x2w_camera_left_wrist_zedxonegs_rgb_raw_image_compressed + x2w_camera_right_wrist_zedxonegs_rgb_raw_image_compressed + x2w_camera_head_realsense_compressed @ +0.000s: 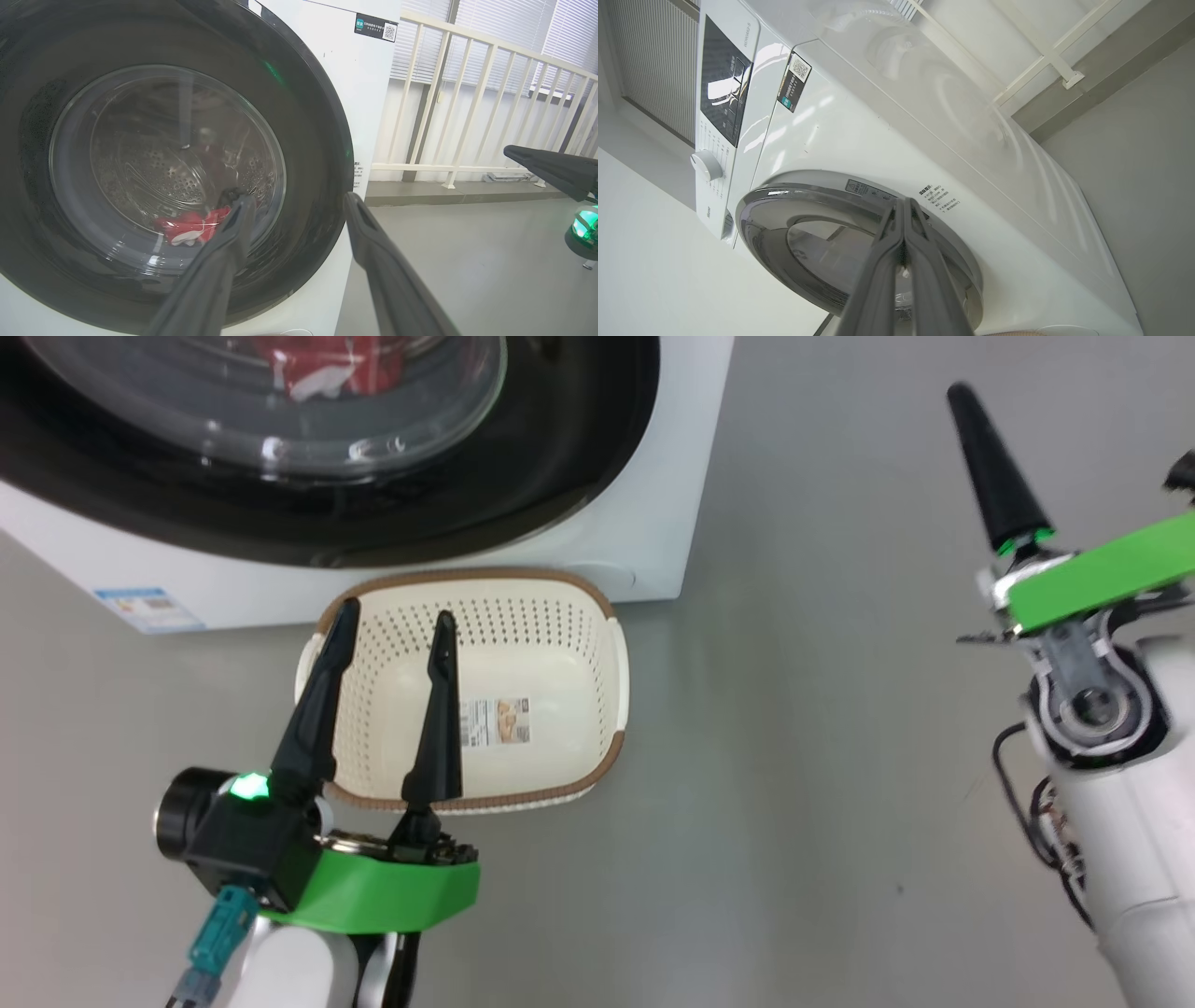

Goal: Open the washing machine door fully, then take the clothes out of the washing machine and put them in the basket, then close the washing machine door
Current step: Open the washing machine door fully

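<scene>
Your left hand (pixel 395 612) is wide open, pointing at the shut washing machine door (pixel 560 476), with the clothes (pixel 327 364) behind its glass. Your right hand (pixel 966 406), off to the right, is pinched shut on nothing, maybe to hook the door's edge. The basket (pixel 560 644) sits close below, for a short drop.

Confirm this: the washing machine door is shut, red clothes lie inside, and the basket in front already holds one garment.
Wrong on the basket: the head view shows it empty, just a sticker on its bottom. The washing machine door is shut, with red clothes behind its glass.
</scene>
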Controlling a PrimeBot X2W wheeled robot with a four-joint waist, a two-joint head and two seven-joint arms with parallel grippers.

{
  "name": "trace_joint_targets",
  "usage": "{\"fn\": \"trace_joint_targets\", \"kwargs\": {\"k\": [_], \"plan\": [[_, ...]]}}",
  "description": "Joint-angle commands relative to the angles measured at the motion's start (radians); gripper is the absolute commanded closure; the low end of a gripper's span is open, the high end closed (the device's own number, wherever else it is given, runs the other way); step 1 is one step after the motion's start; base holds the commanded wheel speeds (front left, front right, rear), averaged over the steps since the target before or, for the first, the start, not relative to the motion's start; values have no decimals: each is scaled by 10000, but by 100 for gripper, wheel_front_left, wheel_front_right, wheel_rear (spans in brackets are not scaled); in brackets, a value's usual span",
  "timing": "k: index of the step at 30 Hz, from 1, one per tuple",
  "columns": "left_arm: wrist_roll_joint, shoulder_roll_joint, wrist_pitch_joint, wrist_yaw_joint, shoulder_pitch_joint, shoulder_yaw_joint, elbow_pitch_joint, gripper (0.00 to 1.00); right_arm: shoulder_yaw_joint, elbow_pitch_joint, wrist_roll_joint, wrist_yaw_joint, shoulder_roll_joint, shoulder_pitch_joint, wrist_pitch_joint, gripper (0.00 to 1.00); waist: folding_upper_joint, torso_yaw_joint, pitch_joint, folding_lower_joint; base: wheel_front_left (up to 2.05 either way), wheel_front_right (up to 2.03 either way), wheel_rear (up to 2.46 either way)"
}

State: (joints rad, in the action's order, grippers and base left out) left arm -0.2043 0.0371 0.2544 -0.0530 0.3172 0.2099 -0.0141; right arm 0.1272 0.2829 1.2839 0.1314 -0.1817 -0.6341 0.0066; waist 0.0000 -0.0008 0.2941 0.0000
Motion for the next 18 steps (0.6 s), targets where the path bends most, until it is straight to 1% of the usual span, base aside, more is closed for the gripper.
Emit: {"fn": "trace_joint_targets", "kwargs": {"k": [1,8,11,13,18], "plan": [[-29,131,74,-70,236,-211,-344,0,42,-361,246,-7,-82,-248,136,100,0,311,501,0,0,0,0],[-24,131,74,-194,406,-45,-615,0,-466,-873,2368,-7,-251,-816,1263,100,0,619,1163,0,0,0,0],[-12,131,74,-207,454,55,-622,0,-753,-800,3248,-7,-219,-1020,1796,100,0,758,1337,0,0,0,0],[212,131,74,-176,452,134,-684,0,-890,-672,3725,-7,-239,-1138,2188,100,0,826,1412,0,0,0,0],[340,131,74,-211,481,297,-950,0,-1034,-342,4634,-7,-361,-1690,3129,100,0,974,1767,0,0,0,0]]}}
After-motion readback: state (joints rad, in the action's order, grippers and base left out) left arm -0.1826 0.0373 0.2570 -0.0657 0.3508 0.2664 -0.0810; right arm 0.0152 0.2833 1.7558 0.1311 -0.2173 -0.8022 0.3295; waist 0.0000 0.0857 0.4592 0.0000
